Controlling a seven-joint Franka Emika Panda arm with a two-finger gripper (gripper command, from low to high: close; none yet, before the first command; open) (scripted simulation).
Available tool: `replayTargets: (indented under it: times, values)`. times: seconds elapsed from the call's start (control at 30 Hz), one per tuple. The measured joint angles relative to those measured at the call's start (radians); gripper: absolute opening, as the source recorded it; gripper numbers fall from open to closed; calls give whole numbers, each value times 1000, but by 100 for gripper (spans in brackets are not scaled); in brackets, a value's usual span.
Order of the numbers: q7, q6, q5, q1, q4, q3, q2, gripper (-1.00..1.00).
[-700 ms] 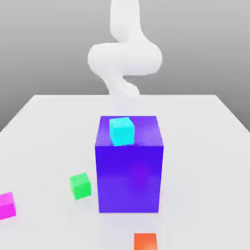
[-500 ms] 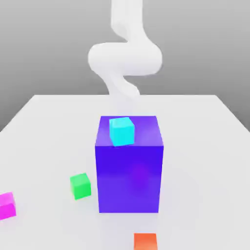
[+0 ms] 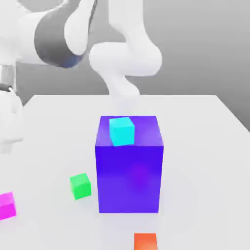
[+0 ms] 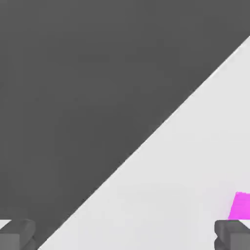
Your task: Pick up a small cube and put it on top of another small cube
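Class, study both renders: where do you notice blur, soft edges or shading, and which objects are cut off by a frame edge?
Exterior view: the arm smears into soft blur at the exterior view's left; the big blue-purple block carries a faint purple sheen; the magenta cube and orange cube are cropped. Hand view: the table edge is a soft diagonal; the magenta cube is cropped beside one of the fingers.

The exterior view looks across the white table (image 3: 195, 127) from its near edge, angled slightly downward, facing the large blue-purple block (image 3: 129, 171) at mid distance with the arm (image 3: 122, 53) behind it. The hand view sits close above the table, at the table's left edge. Both views share the magenta cube (image 3: 7, 205) (image 4: 240, 206).
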Motion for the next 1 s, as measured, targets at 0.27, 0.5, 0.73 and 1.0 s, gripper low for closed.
replayTargets:
  times: [0.27, 0.5, 0.73, 1.0]
  values:
    - [20, 118, 100, -100, -8, -24, 295, 0]
    - [-27, 214, 166, -159, 20, 45, 424, -100]
    - [15, 145, 111, -125, -2, -1, 332, -100]
    - [167, 64, 183, -67, -121, 17, 126, -100]
